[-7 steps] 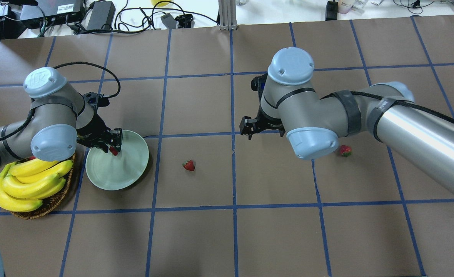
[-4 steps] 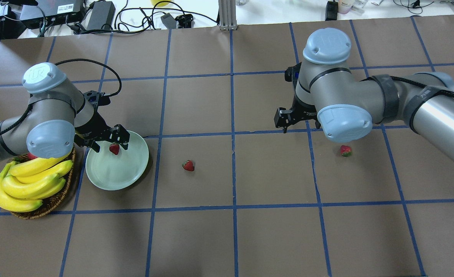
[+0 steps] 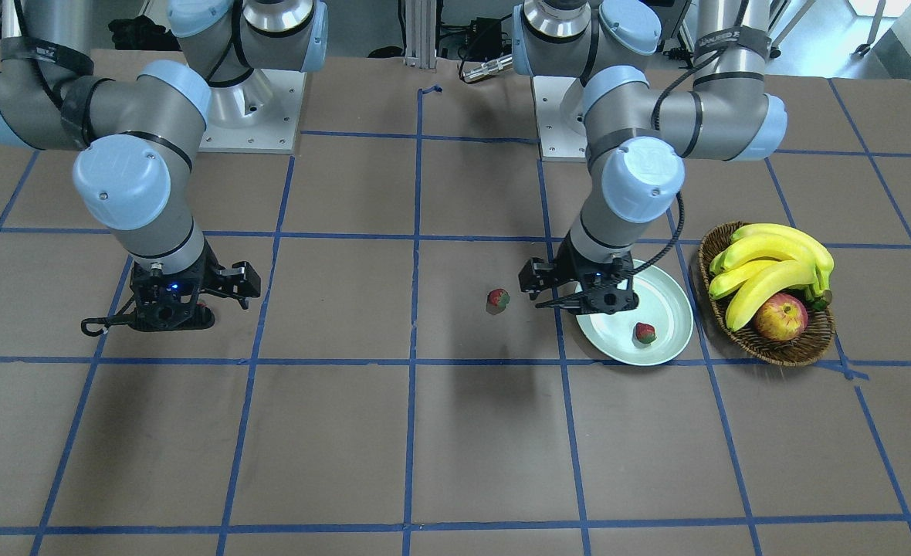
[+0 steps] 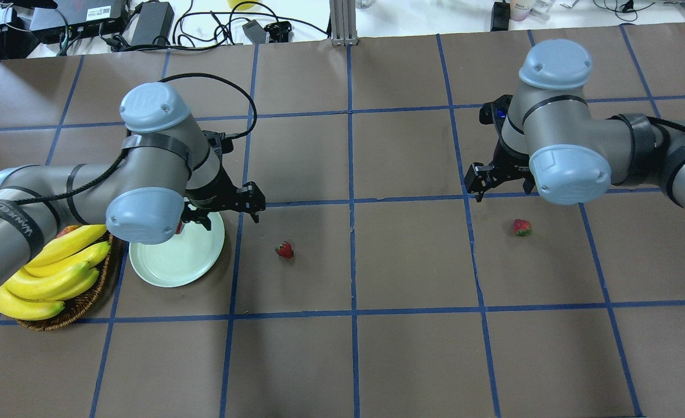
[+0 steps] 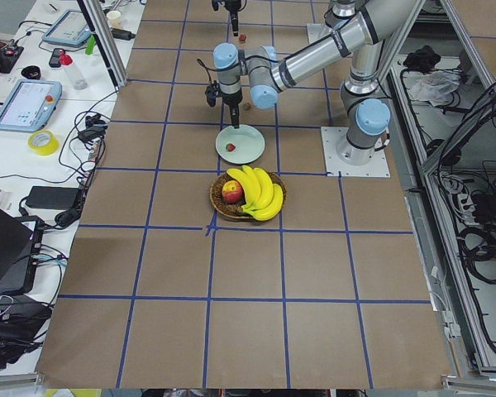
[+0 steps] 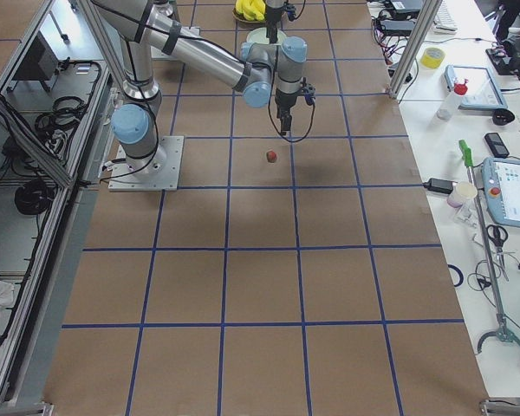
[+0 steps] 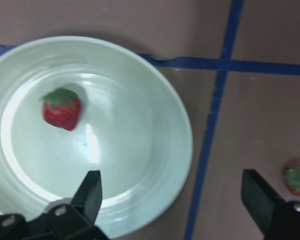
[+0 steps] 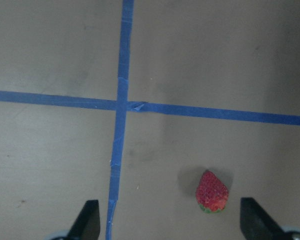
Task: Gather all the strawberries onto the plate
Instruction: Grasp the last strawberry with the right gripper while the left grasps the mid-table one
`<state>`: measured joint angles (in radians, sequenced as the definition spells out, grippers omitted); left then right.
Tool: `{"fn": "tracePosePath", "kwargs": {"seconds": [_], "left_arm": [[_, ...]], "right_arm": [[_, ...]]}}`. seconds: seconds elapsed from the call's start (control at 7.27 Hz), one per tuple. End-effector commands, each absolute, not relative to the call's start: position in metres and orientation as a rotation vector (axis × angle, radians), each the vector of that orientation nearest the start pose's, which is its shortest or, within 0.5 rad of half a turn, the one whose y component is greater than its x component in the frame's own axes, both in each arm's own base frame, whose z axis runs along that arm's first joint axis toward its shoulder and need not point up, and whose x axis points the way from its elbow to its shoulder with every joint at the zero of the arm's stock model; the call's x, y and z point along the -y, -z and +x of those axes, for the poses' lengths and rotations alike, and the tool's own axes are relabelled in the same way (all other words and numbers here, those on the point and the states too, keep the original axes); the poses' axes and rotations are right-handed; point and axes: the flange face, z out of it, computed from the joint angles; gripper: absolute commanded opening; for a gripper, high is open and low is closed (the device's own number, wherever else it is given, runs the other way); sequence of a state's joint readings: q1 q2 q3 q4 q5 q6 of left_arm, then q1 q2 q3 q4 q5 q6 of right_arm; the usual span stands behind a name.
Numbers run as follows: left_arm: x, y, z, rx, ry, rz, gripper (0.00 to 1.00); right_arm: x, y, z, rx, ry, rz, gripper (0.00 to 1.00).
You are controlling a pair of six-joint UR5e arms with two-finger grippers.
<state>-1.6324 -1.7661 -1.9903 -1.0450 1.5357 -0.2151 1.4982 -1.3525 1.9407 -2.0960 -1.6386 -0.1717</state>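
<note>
Brown surface (image 4: 412,360), three strawberries (image 4: 284,250), one on the plate (image 4: 168,273); left gripper (image 7: 172,197), right gripper (image 8: 170,220), both spread wide, empty.

You've got bright, even overhead light. Soft shadows on the table (image 3: 502,463) under both arms. Glare streak on the plate (image 7: 140,150); both wrist views slightly blurred.
</note>
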Motion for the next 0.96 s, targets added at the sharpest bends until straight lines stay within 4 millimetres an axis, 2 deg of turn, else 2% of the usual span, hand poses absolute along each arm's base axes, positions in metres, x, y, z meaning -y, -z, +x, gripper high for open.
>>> {"fn": "tracePosePath", "kwargs": {"seconds": [0.0,0.14,0.41,0.55,0.69,0.83], "left_arm": [[0.463,-0.225,-0.225,-3.097,-0.172,-0.488,1.0],[0.458,-0.206,-0.227,-3.045,-0.227,-0.642,0.98],[0.455,-0.182,-0.228,-3.029,-0.197,-0.745,0.97],[0.453,-0.167,-0.231,-3.028,-0.186,-0.9,0.97],[0.452,-0.161,-0.23,-3.021,-0.182,-0.917,0.97],[0.452,-0.155,-0.23,-3.013,-0.194,-0.915,0.89]], "right_arm": [[0.514,-0.221,0.072,-3.184,-0.172,-0.179,0.99],[0.503,-0.204,0.068,-3.197,-0.131,-0.242,0.99],[0.498,-0.193,0.045,-3.198,-0.105,-0.244,0.98],[0.499,-0.184,0.042,-3.19,-0.128,-0.276,0.9],[0.498,-0.181,0.042,-3.184,-0.135,-0.273,0.77],[0.498,-0.179,0.043,-3.183,-0.14,-0.278,0.7]]}}
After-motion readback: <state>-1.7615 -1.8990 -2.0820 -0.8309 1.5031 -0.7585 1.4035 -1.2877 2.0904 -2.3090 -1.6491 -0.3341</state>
